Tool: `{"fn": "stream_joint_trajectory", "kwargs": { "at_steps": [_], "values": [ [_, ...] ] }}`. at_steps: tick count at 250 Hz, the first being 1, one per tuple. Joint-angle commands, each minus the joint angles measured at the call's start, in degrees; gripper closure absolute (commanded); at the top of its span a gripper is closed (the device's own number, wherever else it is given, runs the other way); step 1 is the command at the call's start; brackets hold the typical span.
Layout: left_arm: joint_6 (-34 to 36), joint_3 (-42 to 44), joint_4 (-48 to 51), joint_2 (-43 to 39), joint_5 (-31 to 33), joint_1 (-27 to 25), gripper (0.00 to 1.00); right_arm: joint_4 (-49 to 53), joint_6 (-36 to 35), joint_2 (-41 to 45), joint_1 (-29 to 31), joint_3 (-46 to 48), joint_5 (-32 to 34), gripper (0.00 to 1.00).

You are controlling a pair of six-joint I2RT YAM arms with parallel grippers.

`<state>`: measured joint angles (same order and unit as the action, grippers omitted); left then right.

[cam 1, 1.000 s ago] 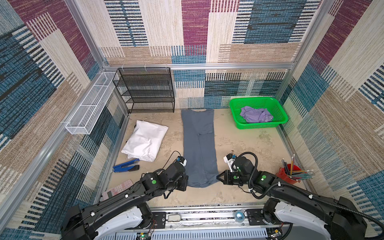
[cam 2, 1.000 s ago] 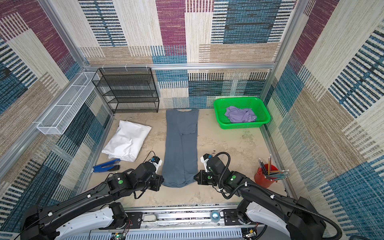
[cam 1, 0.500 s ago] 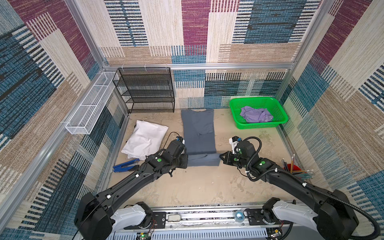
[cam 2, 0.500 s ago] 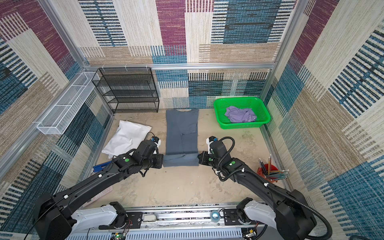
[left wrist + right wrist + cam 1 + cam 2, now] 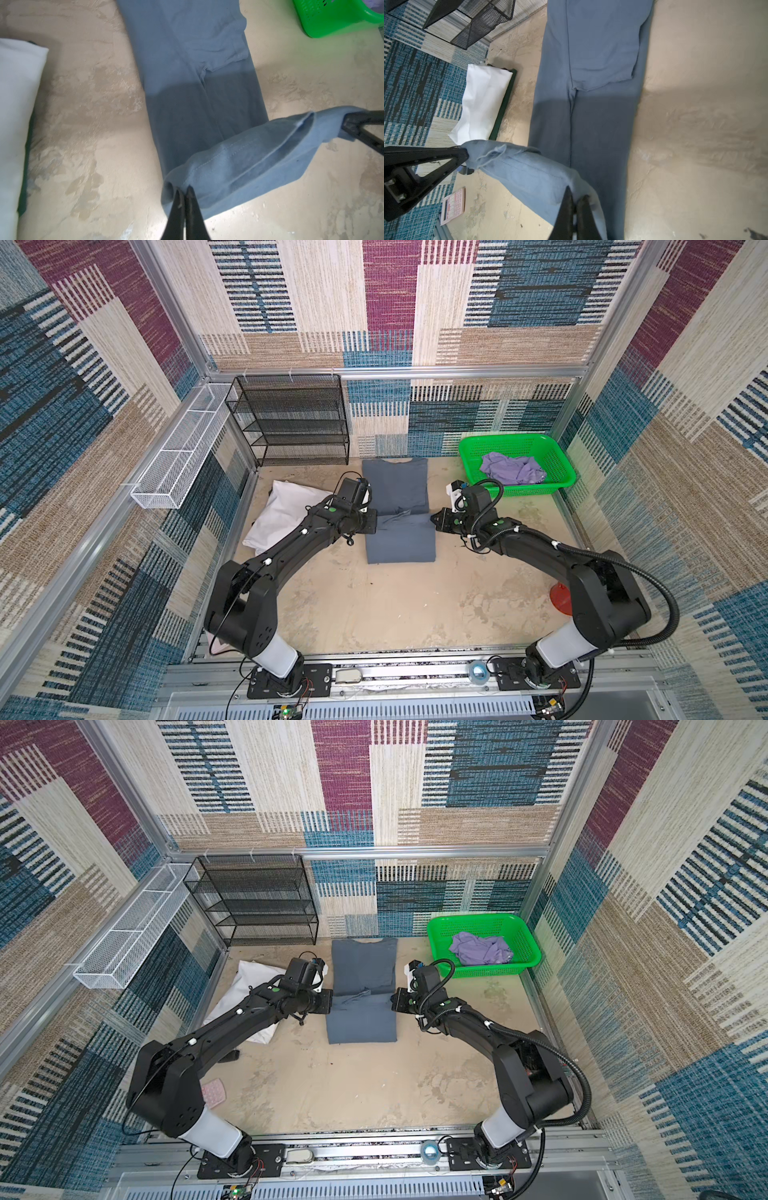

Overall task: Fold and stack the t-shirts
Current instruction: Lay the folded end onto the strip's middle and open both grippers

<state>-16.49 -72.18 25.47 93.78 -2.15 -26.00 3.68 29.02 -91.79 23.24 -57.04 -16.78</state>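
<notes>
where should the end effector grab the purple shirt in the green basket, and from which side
Pinch a raised wrinkle near the middle of the purple shirt, coming straight down from above. It lies crumpled in a heap, and the walls of the green basket ring it, so a sideways approach would likely be blocked.

Slate-grey t-shirt [image 5: 399, 522] half-folded on table, lavender t-shirt [image 5: 512, 467] crumpled in basket
</notes>
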Motion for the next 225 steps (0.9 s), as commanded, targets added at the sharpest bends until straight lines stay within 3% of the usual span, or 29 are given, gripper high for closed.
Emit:
{"fn": "stream_joint_trajectory", "kwargs": {
  "at_steps": [1, 63, 134, 163, 198, 225],
  "values": [
    [2.5, -4.4, -0.5, 4.0, -2.6, 1.2, 1.00, -2.2, -2.8, -3.5, -1.0, -3.1, -1.9, 1.00],
    [2.3, -13.1, 2.0, 14.5, -5.9, 3.8, 1.00, -0.5, -4.7, -11.6, -3.4, -9.4, -3.6, 1.00],
    [1.4, -15.7, 1.8, 21.1, -7.0, 5.2, 1.00, 0.5, -6.3, -19.3, -4.0, -14.1, -4.3, 0.99],
    [1.4, -16.5, -0.1, 22.9, -8.3, 5.8, 0.92, 1.0, -7.0, -20.9, -4.2, -15.6, -3.7, 0.90],
    [2.7, -17.1, -3.7, 23.1, -10.0, 6.4, 0.79, 1.0, -8.0, -18.6, -4.2, -15.8, -2.5, 0.64],
    [2.5, -13.1, -8.4, 18.0, -9.5, 6.2, 0.67, -0.6, -7.3, -14.1, -3.6, -12.0, -4.3, 0.48]
  ]
}}
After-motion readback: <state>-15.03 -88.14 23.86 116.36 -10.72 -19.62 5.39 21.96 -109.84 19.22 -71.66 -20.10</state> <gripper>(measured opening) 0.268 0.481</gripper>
